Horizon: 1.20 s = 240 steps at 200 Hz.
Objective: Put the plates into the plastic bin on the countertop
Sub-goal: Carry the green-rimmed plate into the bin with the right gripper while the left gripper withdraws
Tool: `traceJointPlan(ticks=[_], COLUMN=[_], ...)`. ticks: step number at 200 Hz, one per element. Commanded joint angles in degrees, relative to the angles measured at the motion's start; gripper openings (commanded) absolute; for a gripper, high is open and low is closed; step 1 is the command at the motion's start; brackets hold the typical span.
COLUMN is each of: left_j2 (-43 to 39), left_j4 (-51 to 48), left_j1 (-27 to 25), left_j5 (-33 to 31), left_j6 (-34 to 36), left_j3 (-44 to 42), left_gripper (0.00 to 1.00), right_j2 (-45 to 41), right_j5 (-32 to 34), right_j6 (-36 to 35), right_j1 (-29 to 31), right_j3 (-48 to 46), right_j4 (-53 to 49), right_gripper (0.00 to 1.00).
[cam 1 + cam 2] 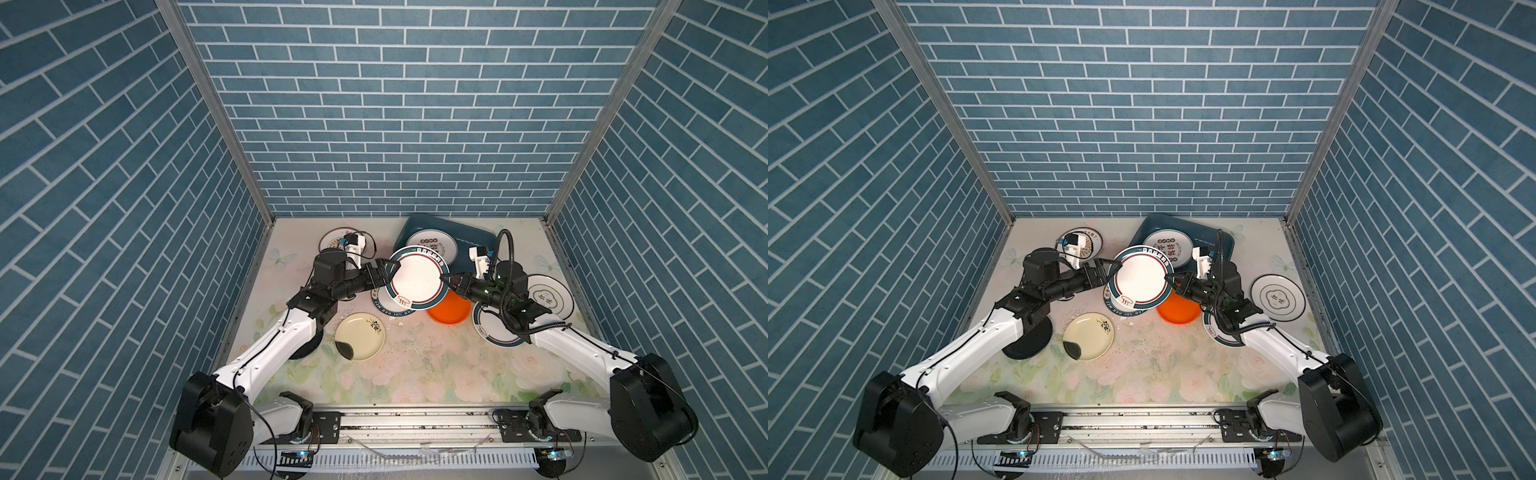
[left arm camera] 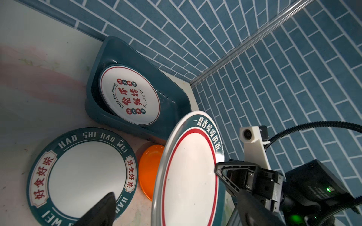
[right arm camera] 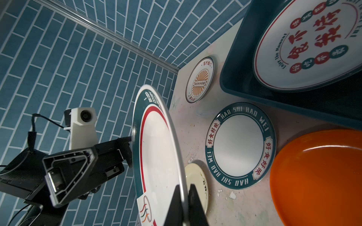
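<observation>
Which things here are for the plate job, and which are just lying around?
For the job: teal bin, red-character plate inside it, held teal-rimmed plate, HAO SHI HAO WEI plate, orange plate, cream plate, sunburst plate, clover plate, black plate, plate under right arm.
Just lying about: white crumbs, metal rail.
</observation>
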Motion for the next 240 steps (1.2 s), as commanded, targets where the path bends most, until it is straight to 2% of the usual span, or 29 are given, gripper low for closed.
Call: traceJointPlan(ticks=[1, 22, 45, 65, 114, 152, 190, 240], left_j2=[-3.3, -4.8, -5.9, -6.7, -10.9, -14.9, -15.9, -16.5], left_j4=[-2.3, -5.0, -6.2, -6.1, -8.9, -9.2, -11.1, -11.9], left_j1=[-0.2, -0.2, -0.2, -0.2, -0.2, -0.2, -0.3, -0.1], left_j5=[-3.0, -5.4, -6.9, -7.0, -9.9, -13.0, -14.1, -15.5], left_j6=[3.0, 4.6, 5.3, 5.8, 7.3, 7.7, 8.4, 8.7], left_j3=[0.2, 0.2, -0.3, -1.1, -2.4, -4.5, -4.4, -4.6], left_gripper=[1.0, 1.0, 1.0, 1.0, 1.0, 1.0, 1.0, 1.0], right_j2=[0.0, 1.7, 5.3, 9.6, 21.9, 30.1, 35.8, 43.1], right_j5=[2.9, 5.7, 6.3, 6.1, 11.8, 12.8, 21.0, 20.9], right_j6=[-4.8, -8.1, -10.2, -11.7, -18.4, -18.1, -17.0, -14.8], right_j1=[-0.2, -0.4, -1.5, -3.3, -5.1, -6.8, -7.4, -8.2], right_j3=[6.4, 11.1, 15.6, 21.5, 37.1, 45.6, 49.9, 54.8], right_j4=[-5.4, -12.0, -12.1, -13.6, -23.7, -26.6, -29.2, -31.7], right_gripper=[0.0, 0.0, 0.0, 0.0, 0.0, 0.0, 0.0, 0.0])
